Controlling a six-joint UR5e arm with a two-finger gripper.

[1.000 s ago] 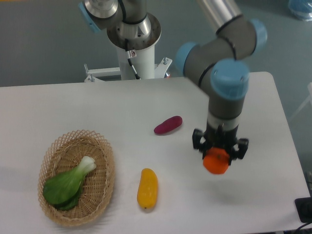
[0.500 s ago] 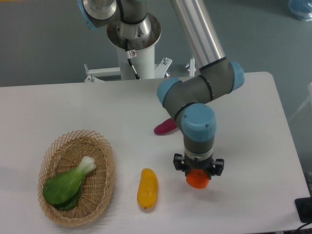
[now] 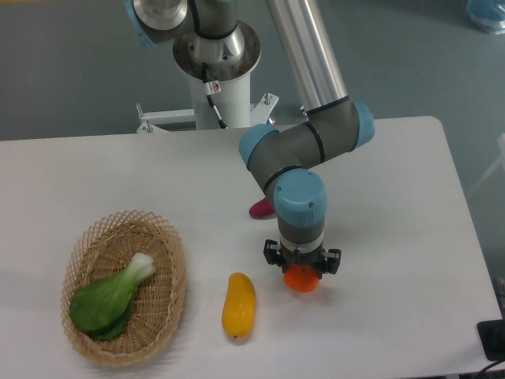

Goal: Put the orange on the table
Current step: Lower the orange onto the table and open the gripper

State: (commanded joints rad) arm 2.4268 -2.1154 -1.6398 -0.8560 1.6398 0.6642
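A robot arm reached down from the far edge of a white table, its gripper pointing straight down over the near half of the tabletop, a little right of the middle. The two jaws were closed around an orange, one on each side of the fruit. Only the lower part of the orange showed beneath the gripper; its top was hidden by the wrist above it.

The task looked nearly finished but not done. The orange was low, at or very close to the table surface, with a small shadow directly beneath it. From this overhead angle it was hard to tell whether the fruit was actually touching the table or hanging just above it. What seemed left was to settle it on the surface if it was not there already, open the jaws, and lift the arm clear.

Other things were spread across the table. A long yellow fruit lay just to the left of the orange, toward the near edge. A purple vegetable lay farther back, mostly hidden behind the arm. An oval wicker basket sat near the left near corner, well apart from the gripper, with a leafy green vegetable inside it.
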